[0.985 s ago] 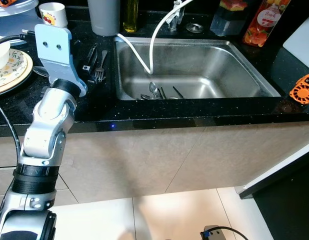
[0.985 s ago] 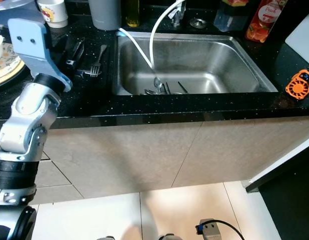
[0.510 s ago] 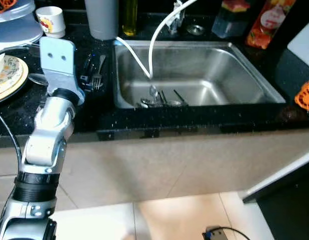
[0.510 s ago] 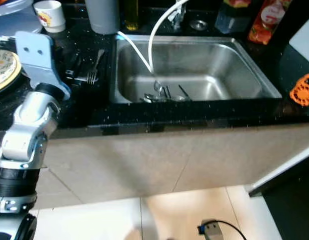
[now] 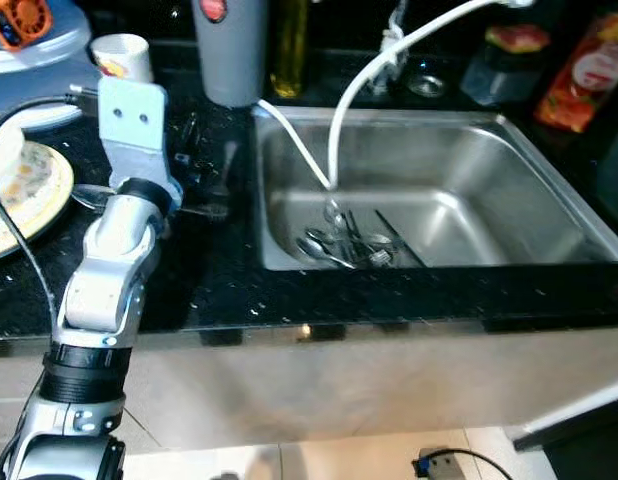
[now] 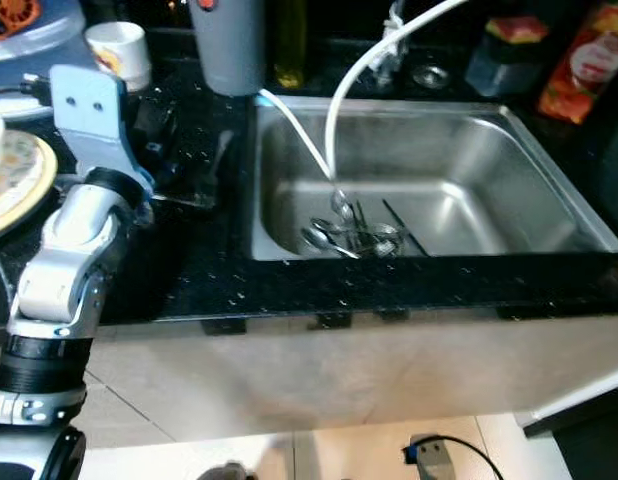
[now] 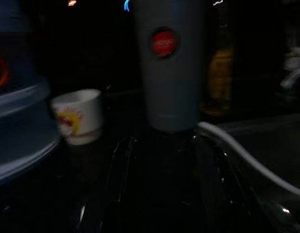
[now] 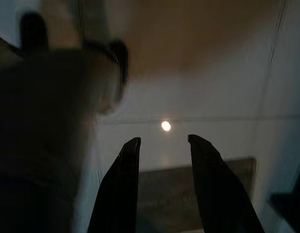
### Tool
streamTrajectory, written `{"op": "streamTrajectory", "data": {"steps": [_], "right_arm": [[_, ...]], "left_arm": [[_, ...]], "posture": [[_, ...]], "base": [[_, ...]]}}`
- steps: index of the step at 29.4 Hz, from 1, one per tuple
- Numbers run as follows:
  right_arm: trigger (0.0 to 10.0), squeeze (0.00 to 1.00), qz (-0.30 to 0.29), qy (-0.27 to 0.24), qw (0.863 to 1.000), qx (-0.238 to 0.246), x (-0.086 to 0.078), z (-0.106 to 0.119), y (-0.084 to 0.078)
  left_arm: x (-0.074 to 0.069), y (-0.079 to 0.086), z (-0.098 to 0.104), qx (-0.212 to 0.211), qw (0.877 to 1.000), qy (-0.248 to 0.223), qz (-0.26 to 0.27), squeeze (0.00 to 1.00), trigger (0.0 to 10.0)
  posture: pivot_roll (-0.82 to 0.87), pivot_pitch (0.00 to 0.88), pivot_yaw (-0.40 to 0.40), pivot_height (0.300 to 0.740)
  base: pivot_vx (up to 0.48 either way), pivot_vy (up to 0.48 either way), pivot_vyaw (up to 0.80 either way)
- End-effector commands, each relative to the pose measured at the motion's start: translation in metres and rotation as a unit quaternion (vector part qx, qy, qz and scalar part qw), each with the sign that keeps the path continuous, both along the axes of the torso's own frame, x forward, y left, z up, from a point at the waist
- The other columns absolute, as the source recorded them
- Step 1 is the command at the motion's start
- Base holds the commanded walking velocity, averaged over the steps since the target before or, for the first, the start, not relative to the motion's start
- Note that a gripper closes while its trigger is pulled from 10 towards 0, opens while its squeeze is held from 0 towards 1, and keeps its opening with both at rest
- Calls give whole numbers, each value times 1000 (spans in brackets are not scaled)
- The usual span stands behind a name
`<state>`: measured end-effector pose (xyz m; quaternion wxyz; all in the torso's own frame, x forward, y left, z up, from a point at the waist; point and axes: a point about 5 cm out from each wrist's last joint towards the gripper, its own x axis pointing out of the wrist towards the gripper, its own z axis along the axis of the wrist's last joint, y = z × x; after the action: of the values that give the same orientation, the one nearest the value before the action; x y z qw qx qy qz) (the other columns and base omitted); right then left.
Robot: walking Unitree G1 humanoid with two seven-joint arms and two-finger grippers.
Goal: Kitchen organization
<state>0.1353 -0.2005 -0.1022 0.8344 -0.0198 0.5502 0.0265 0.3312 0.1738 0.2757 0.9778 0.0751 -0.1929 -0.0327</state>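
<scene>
1. Black speckled stone bench [image 5: 219, 290]: carries everything below. Judged barely begun as an organizing job; loose items lie about it unsorted.

2. Rectangular stainless-steel sink [image 5: 509, 190], at 3 o'clock of the left arm. A white hose [image 5: 339, 130] droops into the basin. Nothing yet lifted out, as far as can be seen.

3. Tall grey plastic tumbler with a red round label [image 7: 167, 63], at 12 o'clock, standing upright at the bench's back edge just beside the sink corner. Appears settled.

4. Patterned cream ceramic plate [image 5: 34, 195], at 9 o'clock, with a white object resting on it; left to deal with.

5. Left tool [image 7: 159, 194]: reaches over the bench between plate and sink, aimed toward the tumbler. The picture is too dark; I cannot tell how its fingers stand, nor whether they hold anything.

6. Right tool [image 8: 162, 145]: hangs idle over pale floor, its two black fingers spread apart, holding nothing.

7. Small white ceramic cup with a red-and-yellow print [image 5: 124, 55], at 11 o'clock, upright near the tumbler.

8. Heap of steel spoons and cutlery [image 5: 349, 245] in the sink's near end under the hose; still to be sorted.

9. Dark fork and utensils [image 6: 204, 175] lying on the bench just beside the sink's rim, blurred; still loose.
</scene>
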Motion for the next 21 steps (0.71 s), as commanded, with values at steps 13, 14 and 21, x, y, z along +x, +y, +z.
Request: {"op": "streamTrajectory", "data": {"steps": [13,14,21], "right_arm": [[10000,0,-13,18,1000,-1,-12,-3,-7],[10000,0,-13,18,1000,-1,-12,-3,-7],[10000,0,5,11,1000,-2,-10,-2,-6]], "left_arm": [[-6,-34,-6,6,997,35,-66,0,10000],[-6,-37,-10,4,997,46,-69,0,10000],[-3,-38,-15,-13,996,60,-59,0,10000]], "posture": [[159,116,-60,740],[159,116,-60,740],[155,115,-60,740]], "base": [[0,-26,0],[0,-469,0],[0,-266,313]]}}
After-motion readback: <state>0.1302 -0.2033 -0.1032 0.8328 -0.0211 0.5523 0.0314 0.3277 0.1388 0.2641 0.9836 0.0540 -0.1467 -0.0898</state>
